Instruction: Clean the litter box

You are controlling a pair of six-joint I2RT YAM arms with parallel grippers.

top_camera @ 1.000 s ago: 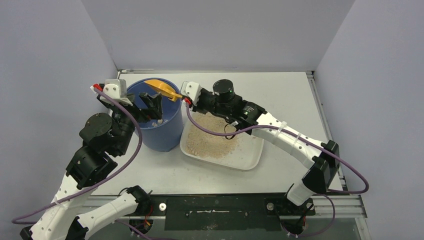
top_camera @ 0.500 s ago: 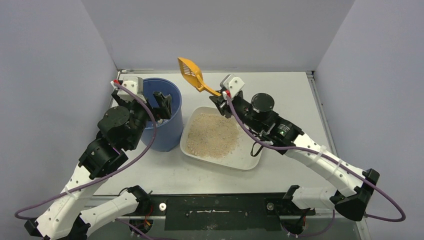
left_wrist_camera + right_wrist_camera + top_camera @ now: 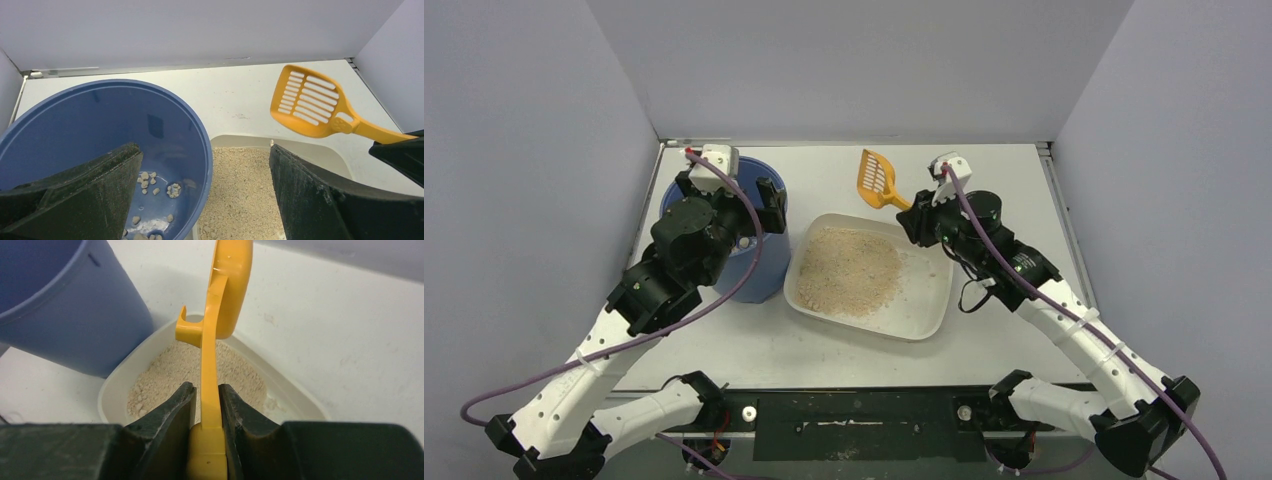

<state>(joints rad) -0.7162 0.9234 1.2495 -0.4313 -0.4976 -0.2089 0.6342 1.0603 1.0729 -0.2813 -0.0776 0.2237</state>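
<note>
The litter box [image 3: 932, 318] is a cream tray of tan granules at mid-table; its far rim [image 3: 315, 150] and near-left rim [image 3: 107, 390] show in the wrist views. My right gripper [image 3: 914, 215] is shut on the handle of the orange slotted scoop [image 3: 876, 178], which hangs empty beyond the tray's far right corner. In the right wrist view the jaws [image 3: 206, 390] pinch the handle, with the scoop [image 3: 220, 305] edge-on. My left gripper [image 3: 729, 200] is open over the blue bucket [image 3: 759, 270]. One finger [image 3: 90, 195] is inside the rim, the other [image 3: 320, 195] over the rim's right side.
Several pale clumps [image 3: 150, 182] lie on the bucket's [image 3: 100, 115] floor. The bucket [image 3: 65, 300] stands close against the tray's left side. Grey walls enclose the table on three sides. The scoop [image 3: 306, 101] hangs above bare table behind the tray.
The right arm swung the scoop from over the bucket to the right, and it now hangs lower beyond the tray's far right corner. The left arm moved rightward over the bucket, still open.
</note>
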